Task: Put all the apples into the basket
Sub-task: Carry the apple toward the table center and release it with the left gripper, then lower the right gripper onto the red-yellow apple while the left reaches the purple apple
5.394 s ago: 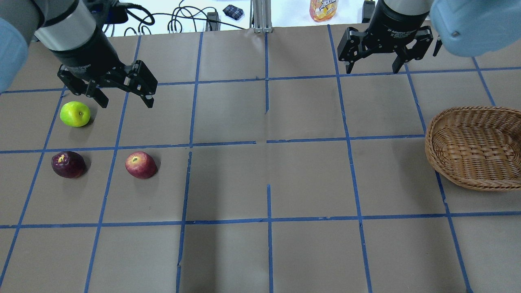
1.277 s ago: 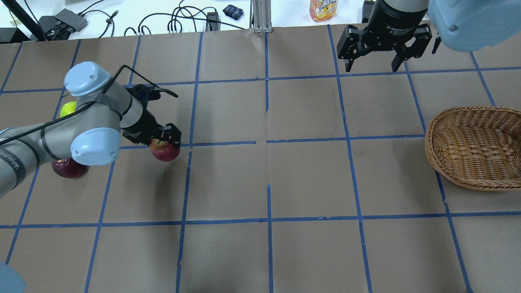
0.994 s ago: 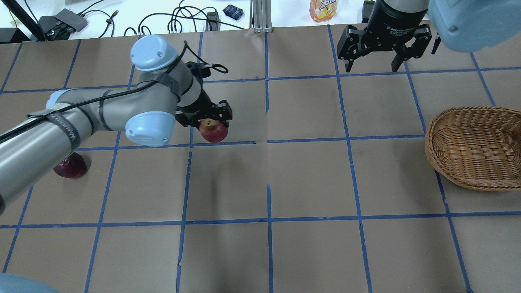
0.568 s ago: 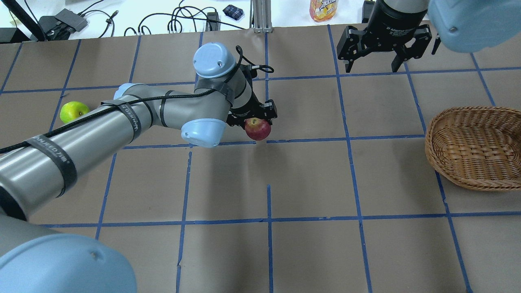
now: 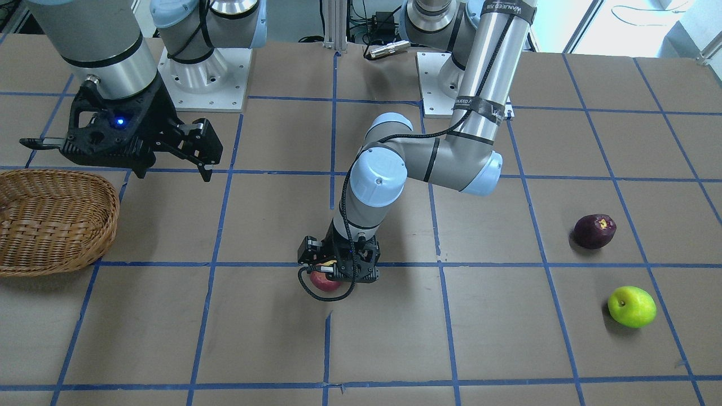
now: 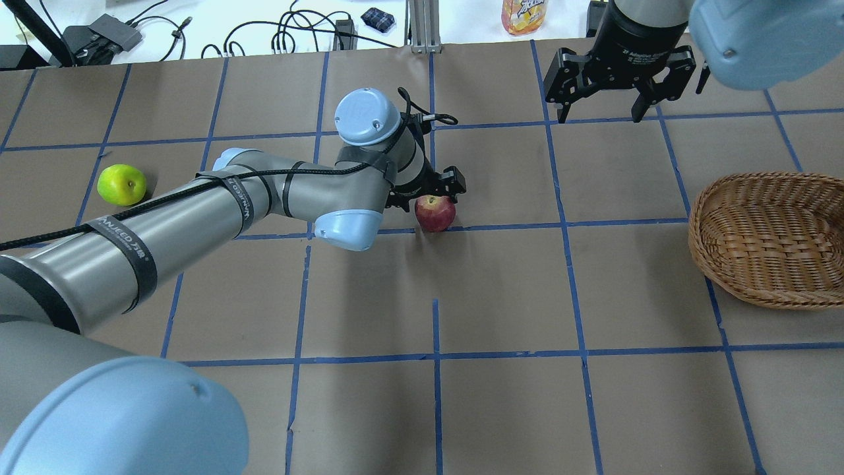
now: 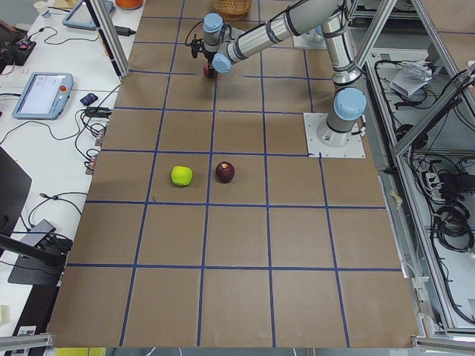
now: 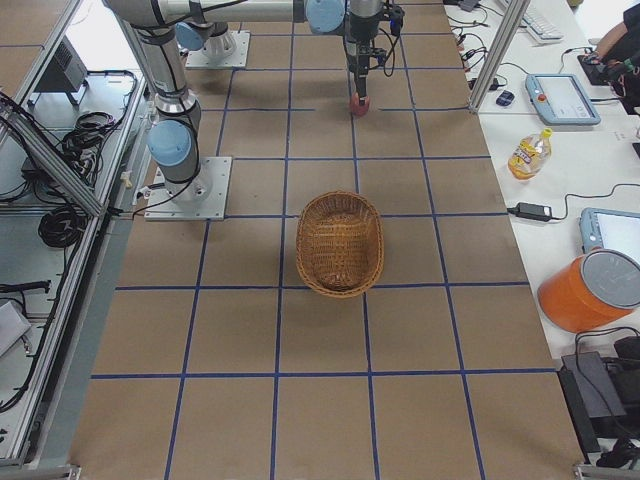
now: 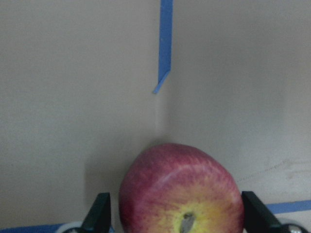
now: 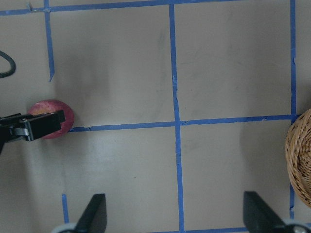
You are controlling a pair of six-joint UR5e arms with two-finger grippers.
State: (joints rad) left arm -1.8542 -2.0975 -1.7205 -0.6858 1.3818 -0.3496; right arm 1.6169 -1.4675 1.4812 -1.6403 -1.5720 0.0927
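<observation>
— At the worktop's middle?
— The red apple [image 6: 435, 212], between the left gripper's [image 5: 337, 274] open jaws (stem end up).
— The right gripper [image 6: 600, 111]?
— Jaws spread, holding nothing. The basket [image 6: 765, 300] sits by the right edge.

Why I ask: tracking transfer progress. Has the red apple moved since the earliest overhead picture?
Yes. Moved by the left gripper, the red apple has gone right, away from the green apple, toward the basket.
</observation>
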